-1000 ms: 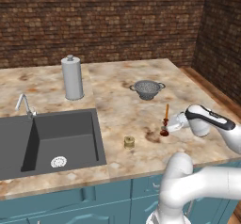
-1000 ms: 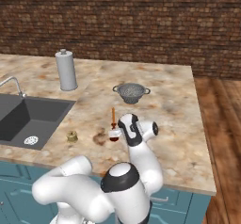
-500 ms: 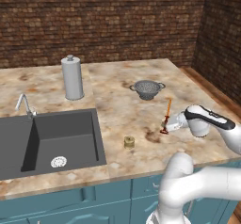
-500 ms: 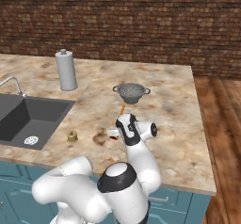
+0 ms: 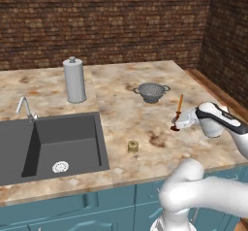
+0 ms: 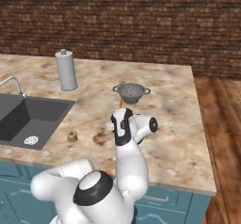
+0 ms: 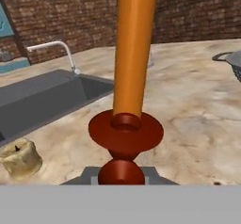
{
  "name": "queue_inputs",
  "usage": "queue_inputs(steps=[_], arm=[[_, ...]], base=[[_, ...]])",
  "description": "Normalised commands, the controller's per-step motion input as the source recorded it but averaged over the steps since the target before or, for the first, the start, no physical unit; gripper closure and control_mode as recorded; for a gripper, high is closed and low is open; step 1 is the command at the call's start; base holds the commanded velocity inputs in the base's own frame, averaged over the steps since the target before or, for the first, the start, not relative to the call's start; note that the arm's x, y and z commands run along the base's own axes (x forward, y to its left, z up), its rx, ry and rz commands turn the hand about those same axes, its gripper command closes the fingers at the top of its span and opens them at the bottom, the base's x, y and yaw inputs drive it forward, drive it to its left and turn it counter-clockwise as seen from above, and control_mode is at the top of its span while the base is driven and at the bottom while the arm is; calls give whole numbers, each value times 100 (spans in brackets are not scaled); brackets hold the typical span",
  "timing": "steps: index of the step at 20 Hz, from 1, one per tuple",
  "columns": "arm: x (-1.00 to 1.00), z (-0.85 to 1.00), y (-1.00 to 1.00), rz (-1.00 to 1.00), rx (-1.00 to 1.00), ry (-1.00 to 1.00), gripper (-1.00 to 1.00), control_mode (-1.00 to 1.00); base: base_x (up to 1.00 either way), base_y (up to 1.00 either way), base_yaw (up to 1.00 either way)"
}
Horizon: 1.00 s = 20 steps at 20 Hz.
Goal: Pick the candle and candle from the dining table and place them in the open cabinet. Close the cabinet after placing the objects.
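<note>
Two candles sit in your working area on the marbled dining table (image 5: 126, 113), and you have the gripper (image 5: 177, 125) clenched on the dark red-brown stand of the orange taper candle (image 5: 180, 104), which leans a little and seems just clear of the stone. Taking that taper as your landmark: the squat yellowish candle (image 5: 132, 146) stands apart on its sink side, with the dark sink basin (image 5: 65, 140) beyond that. Farther back from the taper you see the metal colander (image 5: 151, 91), then the grey canister (image 5: 74, 80) toward the brick wall (image 5: 106, 21).
</note>
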Motion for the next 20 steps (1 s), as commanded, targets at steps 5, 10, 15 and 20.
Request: queue_inputs(steps=[5,10,15,20], arm=[[-60,65,0,-16,-4,-9,100,-100],[-81,57,0,-19,0,-7,100,-100],[-80,49,1,-18,-1,0,100,-100],[-74,51,23,-15,-9,0,100,-100]], base=[[0,0,0],[0,0,0],[0,0,0],[0,0,0]])
